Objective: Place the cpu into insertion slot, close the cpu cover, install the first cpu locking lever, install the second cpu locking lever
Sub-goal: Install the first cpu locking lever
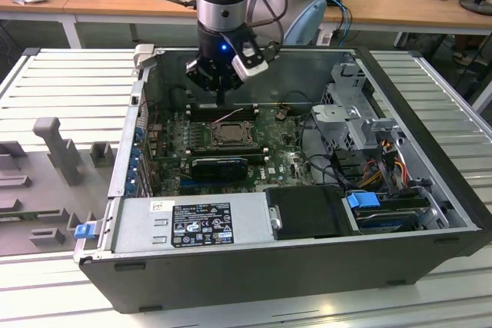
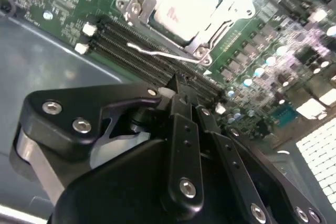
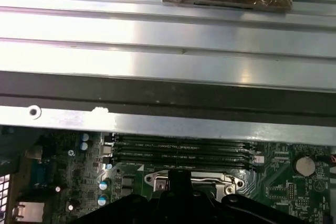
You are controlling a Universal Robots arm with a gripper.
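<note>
Plainly pressed together, fingertips [image 2: 185,109] of the black gripper [image 2: 176,83], matte jointed links with bright screw heads, nothing seen pinched between them. Poised low inside the open grey sheet-metal computer case [image 1: 307,270], tips just over the long narrow black memory slots [image 2: 121,43]. Just beyond the fingertips, past those slots: the cpu [image 2: 186,3], a flat square with a pale, silvery, faintly glossy top, seated in the insertion slot [image 1: 215,142] on the green motherboard [image 2: 68,3]. Around the chip, lying flat, the cpu cover [image 2: 137,4], a thin metal frame with a square window and round screw heads at its corners. Between fingertips and cover, a thin bright wire lever [image 2: 168,54], slim and straight (crossing above the memory slots, apart from the tips). Farther beyond the socket in the exterior view, a long black ridged card [image 1: 219,165], then a grey boxy power supply [image 1: 192,224] with a dark label. Off to one side of the fingers in the first wrist view, a round shiny coin battery [image 3: 303,165]. Outside the case, a ribbed aluminium table [image 1: 69,82], dull and grooved.
</note>
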